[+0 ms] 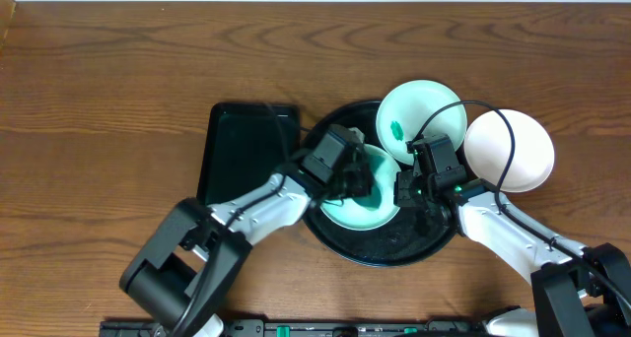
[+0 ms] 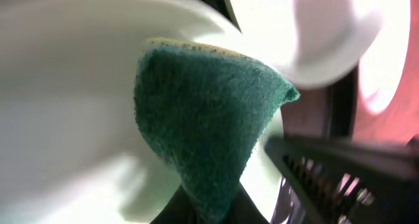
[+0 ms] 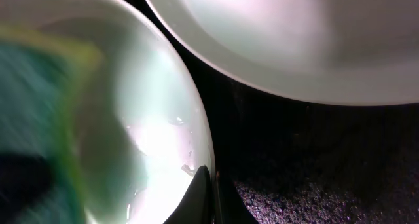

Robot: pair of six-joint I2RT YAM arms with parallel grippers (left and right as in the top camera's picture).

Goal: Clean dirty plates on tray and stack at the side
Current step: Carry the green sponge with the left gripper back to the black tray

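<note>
Sponge [image 2: 209, 132], narrow end pinched in left jaws, on mint plate [image 1: 360, 215]; right jaws together

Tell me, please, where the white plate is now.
In the overhead view, the white plate lies on the table on the robot's right, beside the round black tray and next to the mint plate with the green smear.

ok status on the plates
left gripper shut on sponge, on mint plate. right gripper shut at its rim. smeared plate on tray, white plate beside. nothing in the way.
</note>
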